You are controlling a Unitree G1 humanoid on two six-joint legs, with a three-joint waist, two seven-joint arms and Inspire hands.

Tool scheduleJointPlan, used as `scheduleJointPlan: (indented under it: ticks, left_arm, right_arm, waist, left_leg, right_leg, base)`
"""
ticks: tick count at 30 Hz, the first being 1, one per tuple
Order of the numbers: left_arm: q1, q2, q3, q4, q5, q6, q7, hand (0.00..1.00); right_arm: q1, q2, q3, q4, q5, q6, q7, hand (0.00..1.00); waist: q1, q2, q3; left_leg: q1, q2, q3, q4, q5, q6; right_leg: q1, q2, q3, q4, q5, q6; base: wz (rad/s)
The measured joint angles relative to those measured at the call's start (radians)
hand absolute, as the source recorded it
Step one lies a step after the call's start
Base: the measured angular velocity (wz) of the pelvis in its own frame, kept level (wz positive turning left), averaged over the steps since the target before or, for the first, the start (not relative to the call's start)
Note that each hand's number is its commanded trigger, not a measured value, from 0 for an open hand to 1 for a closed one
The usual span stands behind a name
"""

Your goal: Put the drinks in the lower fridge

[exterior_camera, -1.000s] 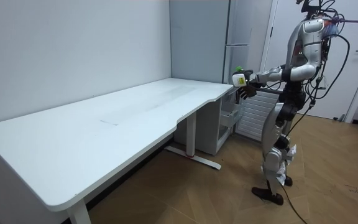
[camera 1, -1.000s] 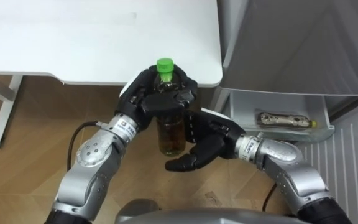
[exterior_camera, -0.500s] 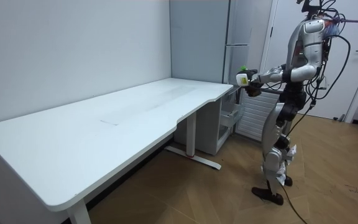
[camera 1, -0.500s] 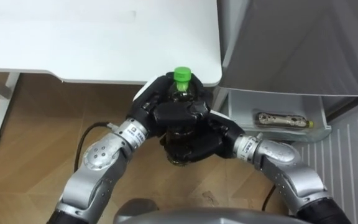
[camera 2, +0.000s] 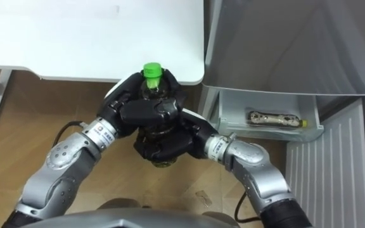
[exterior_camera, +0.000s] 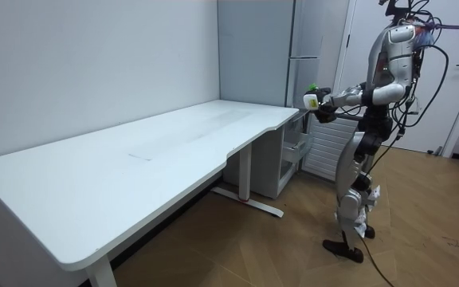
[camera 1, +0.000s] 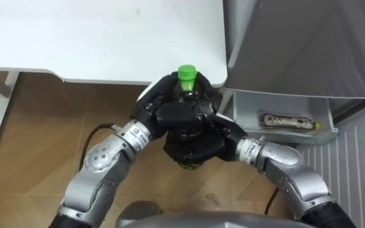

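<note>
Green-capped drink bottle (camera 1: 186, 73) is standing upright. We are finding both hands clasping it, the left hand (camera 1: 170, 113) round its shoulder and the right hand (camera 1: 200, 144) round its base. We are placing the open fridge drawer (camera 1: 296, 104) at three o'clock, the right arm nearer.

I hold a drink bottle (camera 1: 186, 92) upright before me, over the wooden floor (camera 1: 37, 126) just off the corner of the white desk (camera 1: 106, 44). My left hand (camera 1: 181, 114) wraps its upper part below the green cap (camera 1: 185, 71). My right hand (camera 1: 198, 144) curls round the lower part. To my right a pale drawer (camera 1: 246, 111) stands open under the grey fridge front (camera 1: 309, 44), with a small bottle (camera 1: 288, 120) lying on its side inside.
</note>
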Motion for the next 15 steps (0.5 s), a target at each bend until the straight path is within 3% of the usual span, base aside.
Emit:
scheduleJointPlan:
  ticks: [7, 15]
  left_arm:
    - [-0.001, -0.002, 0.014, 0.000, 0.014, -0.031, 0.006, 0.00]
    - [-0.020, -0.003, 0.016, -0.001, 0.016, -0.040, 0.016, 0.00]
  right_arm:
    - [0.009, -0.001, 0.010, 0.001, 0.070, 0.000, 0.002, 1.00]
    - [0.009, -0.008, 0.019, 0.001, 0.104, 0.000, 0.001, 1.00]
  waist:
    - [0.000, 0.012, 0.0011]
    - [0.001, 0.023, 0.0021]
  left_leg:
    - [0.000, 0.000, 0.001, 0.001, 0.000, 0.000]
    - [0.000, 0.000, 0.002, 0.002, 0.000, 0.000]
  right_leg:
    - [0.001, 0.000, 0.002, 0.000, 0.000, 0.000]
    - [-0.001, 0.000, 0.006, 0.001, 0.000, -0.001]
  base:
    - [0.00]
    - [0.00]
